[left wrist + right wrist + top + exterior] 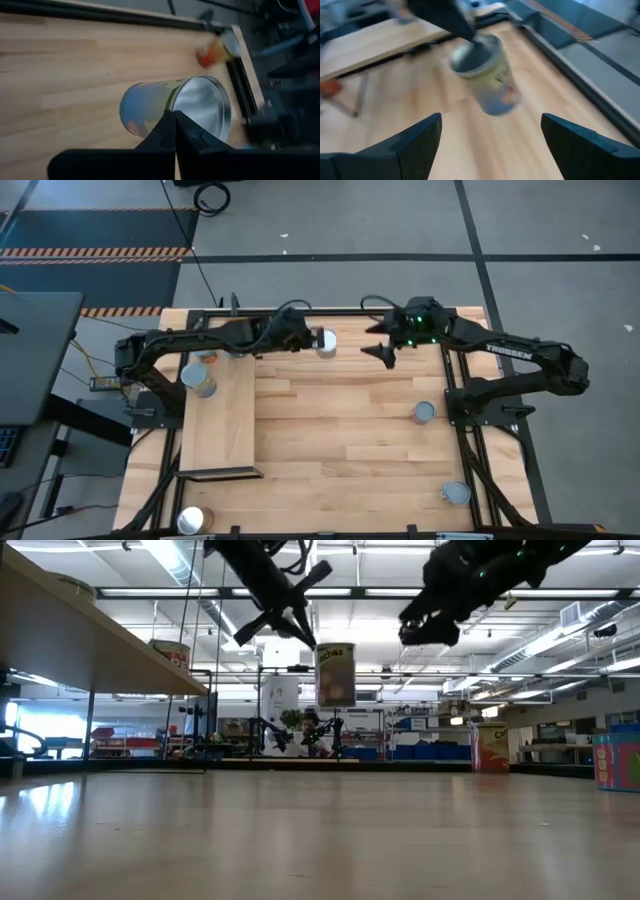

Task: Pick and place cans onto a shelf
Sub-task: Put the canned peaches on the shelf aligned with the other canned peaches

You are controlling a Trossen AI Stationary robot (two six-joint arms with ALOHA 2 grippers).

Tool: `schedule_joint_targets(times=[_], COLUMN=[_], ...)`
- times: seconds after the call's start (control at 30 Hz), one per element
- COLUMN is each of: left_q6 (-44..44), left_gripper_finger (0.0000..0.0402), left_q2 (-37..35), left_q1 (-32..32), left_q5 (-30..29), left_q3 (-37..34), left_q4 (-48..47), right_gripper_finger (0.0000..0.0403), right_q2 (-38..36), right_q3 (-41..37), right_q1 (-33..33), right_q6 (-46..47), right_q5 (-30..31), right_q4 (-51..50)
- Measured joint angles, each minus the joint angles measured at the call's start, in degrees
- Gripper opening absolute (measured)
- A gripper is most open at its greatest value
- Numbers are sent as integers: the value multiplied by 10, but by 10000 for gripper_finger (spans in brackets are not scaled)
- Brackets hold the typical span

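The left gripper (312, 341) holds a can (326, 343) by its rim, fingers pinched on the metal edge, lifted well above the table (340, 440) near the far edge at the middle. In the low view the can (335, 674) hangs clear in the air. The step in hand looks like the carry: the can is picked and has yet to reach the shelf (222, 430), the pale board raised over the table's left side.

The right gripper (385, 352) hovers just right of the held can, its fingers spread wide and empty. It appears to be waiting, or clear of a hand-over.

The next move likely calls for the left arm to swing the can leftward over the shelf and lower it upright. Three cans (203, 383) already stand at the shelf's far end, so the open room is the bare middle and near part of the board.

Other cans wait on the table: one toward the right side (424, 412), one at the near right (456, 493), one at the near left corner (195, 520).
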Motion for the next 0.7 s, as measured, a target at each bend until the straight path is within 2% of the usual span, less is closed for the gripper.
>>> schedule_joint_targets(times=[0.23,0.4,0.57,0.7], left_q6=[65,69,69,97], left_gripper_finger=[0,0,0,0], left_q2=[1,30,69,89], left_q1=[-62,-106,-136,-148], left_q5=[21,34,36,33], left_q3=[0,0,0,0], left_q4=[-8,6,20,21], right_gripper_finger=[349,349,349,349], right_q2=[-39,-10,36,66], right_q3=[0,0,0,0], right_q1=[130,214,262,276], right_q6=[-18,-36,-16,-15], right_q5=[16,92,151,167], right_q4=[-15,-47,-52,-63])
